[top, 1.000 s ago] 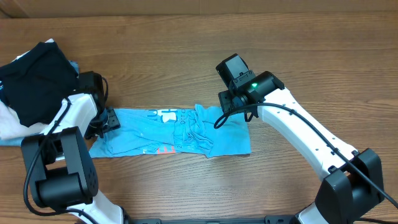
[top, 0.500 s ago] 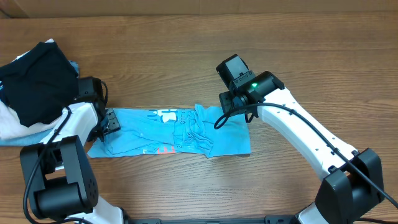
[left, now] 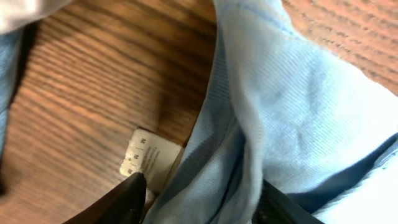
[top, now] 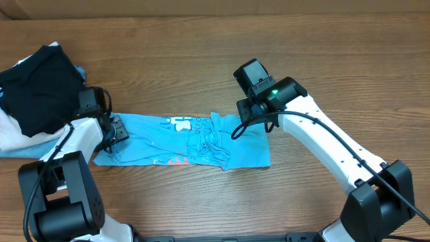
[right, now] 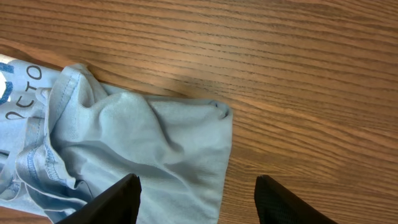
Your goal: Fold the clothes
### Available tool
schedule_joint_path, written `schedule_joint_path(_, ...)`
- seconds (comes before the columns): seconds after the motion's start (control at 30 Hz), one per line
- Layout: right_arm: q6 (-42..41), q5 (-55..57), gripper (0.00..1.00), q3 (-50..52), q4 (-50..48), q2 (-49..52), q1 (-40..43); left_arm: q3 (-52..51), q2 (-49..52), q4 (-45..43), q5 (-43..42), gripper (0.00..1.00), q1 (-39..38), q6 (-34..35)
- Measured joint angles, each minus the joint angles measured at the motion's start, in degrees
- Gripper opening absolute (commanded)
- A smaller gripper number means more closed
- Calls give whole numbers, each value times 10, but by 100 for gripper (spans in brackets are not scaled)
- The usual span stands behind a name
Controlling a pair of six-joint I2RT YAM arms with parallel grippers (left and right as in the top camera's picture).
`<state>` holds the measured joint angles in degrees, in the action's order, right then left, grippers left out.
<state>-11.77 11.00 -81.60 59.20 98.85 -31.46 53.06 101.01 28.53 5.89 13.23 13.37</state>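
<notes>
1. Overhead view: T-shirt (top: pixel 181 142) is lying as a long, rumpled sky-blue band on the wooden table (top: pixel 201 47), with white print showing at its top edge and pink lettering at its bottom edge. A black garment (top: pixel 37 87) is sitting just off the T-shirt's left end. The left gripper (top: pixel 115 129) is working at the T-shirt's left end. The right gripper (top: pixel 254 119) is hanging over the T-shirt's upper right corner, beside a bunched ridge of cloth.

2. Left wrist view: the left gripper (left: pixel 202 194) is holding its fingers (left: pixel 134 190) apart, straddling a raised fold of the T-shirt (left: pixel 298 106) without pinching it. A white care label (left: pixel 144 158) is poking out from under the T-shirt's edge, next to one fingertip. The likely risk is that closing here catches only the label, or several layers at once. A pull would then drag a wad instead of flattening the end, or the cloth would slip free.

3. Right wrist view: the right gripper (right: pixel 196 200) is hovering with its fingers spread and nothing between them, above the T-shirt's (right: pixel 137 143) right corner. Bare wood is showing just beyond that corner. The cloth there is lying doubled and wrinkled. Taking only the top layer would probably leave the under layer behind and make the fold crooked. Lifting the two ends of the T-shirt unevenly would be twisting the band further.
</notes>
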Motion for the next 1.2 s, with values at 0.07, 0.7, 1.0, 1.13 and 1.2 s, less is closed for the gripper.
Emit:
schedule_joint_path(0.07,0,0,62,0,0,0,0,-3,0,-6,-21,55,10,-2)
schedule_joint_path(0.7,-2,2,62,0,0,0,1,12,2,7,-79,4,22,-29)
schedule_joint_path(1.0,-32,-2,66,0,3,0,69,18,-62,128,-88,5,6,-29)
schedule_joint_path(1.13,-29,-20,66,0,17,0,117,23,-151,137,-92,5,-30,-28)
schedule_joint_path(1.2,-21,-38,66,3,21,0,135,28,-187,139,-93,5,-59,-28)
